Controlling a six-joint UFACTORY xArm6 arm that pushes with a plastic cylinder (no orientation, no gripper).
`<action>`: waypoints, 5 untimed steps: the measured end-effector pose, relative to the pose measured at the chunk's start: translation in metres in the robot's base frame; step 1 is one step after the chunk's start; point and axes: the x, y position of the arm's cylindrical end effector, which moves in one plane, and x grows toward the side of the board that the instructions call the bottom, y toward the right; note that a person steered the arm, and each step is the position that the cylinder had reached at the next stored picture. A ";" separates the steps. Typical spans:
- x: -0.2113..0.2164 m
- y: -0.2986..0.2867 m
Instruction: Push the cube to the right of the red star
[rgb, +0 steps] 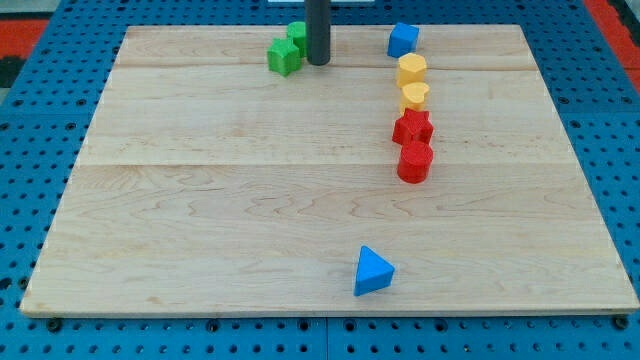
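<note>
No fingers here, just rod. My tip (318, 62) at view's top, touching right side of green blocks (286, 50). Blue cube (402, 39) sits top, right of tip, above yellow blocks (411, 80) and red star (412, 127). Looks light, hard, smooth plastic; probably slides easily on wood worktop (250, 210). Push flat face, centred, or it spins.

The wide middle and near part of the wooden board (200, 220) lies open, broken only by a blue triangular block (372, 272) near the near edge. Right of centre, a chain bars sideways passage: blue cube (403, 39) farthest, then two yellow blocks (411, 70) (414, 96), the red star (412, 127) and a red block (414, 162), closely spaced. Far left, two green blocks (286, 50) sit just beside my tip (318, 62).
</note>
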 end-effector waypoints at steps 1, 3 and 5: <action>-0.042 0.024; -0.037 0.132; 0.015 0.154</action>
